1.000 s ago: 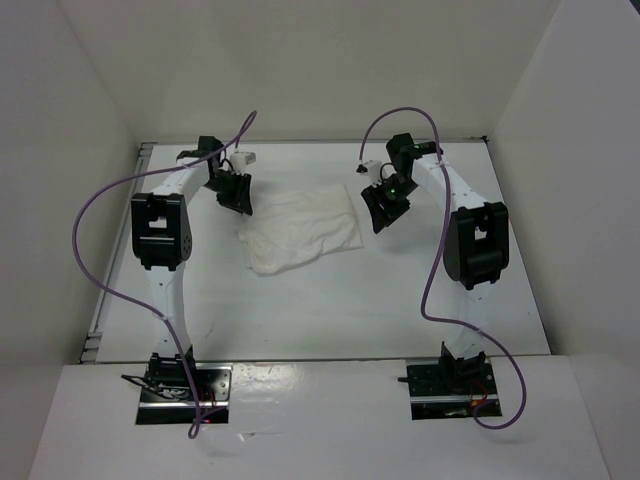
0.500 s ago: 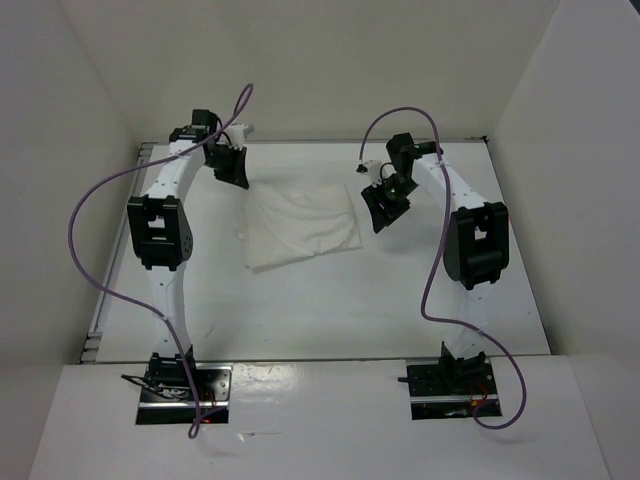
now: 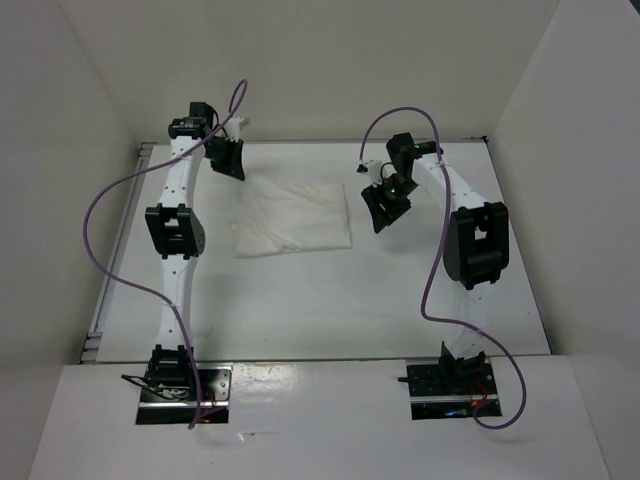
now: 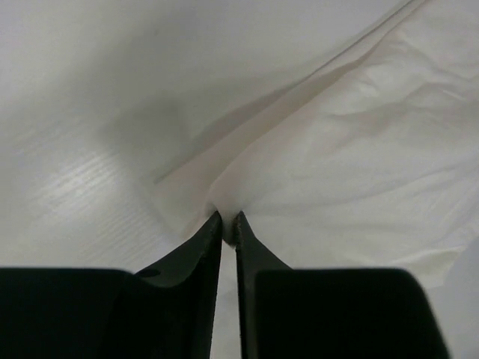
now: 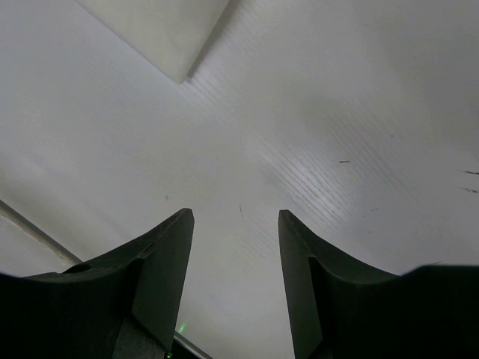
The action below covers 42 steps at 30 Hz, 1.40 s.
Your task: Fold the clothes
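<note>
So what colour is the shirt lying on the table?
The shirt is plain white with no pattern, clearest in the left wrist view.

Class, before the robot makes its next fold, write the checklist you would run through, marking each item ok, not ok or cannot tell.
1. Left gripper pinching the cloth edge: ok, jaws closed on a fold.
2. That pinch firm enough to pull: cannot tell.
3. Right gripper open: ok.
4. Right gripper on the cloth: not ok, it hangs over bare table beside it.
5. Cloth flat: not ok, wrinkled and tented at the pinch.
6. Cloth wholly on the table: ok.
</note>
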Available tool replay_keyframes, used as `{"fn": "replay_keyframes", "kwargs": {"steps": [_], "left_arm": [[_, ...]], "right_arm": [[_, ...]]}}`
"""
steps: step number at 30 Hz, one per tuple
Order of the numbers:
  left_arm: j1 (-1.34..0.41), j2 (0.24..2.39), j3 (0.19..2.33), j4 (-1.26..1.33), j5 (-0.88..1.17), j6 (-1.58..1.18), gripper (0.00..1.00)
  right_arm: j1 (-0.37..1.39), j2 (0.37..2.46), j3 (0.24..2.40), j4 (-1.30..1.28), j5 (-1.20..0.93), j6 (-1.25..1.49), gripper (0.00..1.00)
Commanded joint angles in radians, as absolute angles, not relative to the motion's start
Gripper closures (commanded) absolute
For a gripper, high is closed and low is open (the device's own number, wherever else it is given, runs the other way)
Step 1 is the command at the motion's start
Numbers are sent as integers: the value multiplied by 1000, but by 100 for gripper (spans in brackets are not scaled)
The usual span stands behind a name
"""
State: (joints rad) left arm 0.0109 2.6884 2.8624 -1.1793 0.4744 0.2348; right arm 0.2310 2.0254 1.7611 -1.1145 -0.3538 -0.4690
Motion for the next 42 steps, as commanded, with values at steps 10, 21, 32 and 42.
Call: {"fn": "replay_keyframes", "kwargs": {"steps": [10,21,32,42], "left_arm": [[147,2634,2850,-1299,529,201,36],[-8,2070,1826,-909,539,169,34],[-17,2085,1720,-726,428,-43,38],[-38,2180,1775,-747,410,-52,39]], "right_arm": [[238,1991,1815,-1112,-362,-459,35],[238,2068,1896,-1121,-435,-448,35],[247,2102,1934,-1141,-471,-457,35],[247,2051,1868,-1114,-431,-448,35]]}}
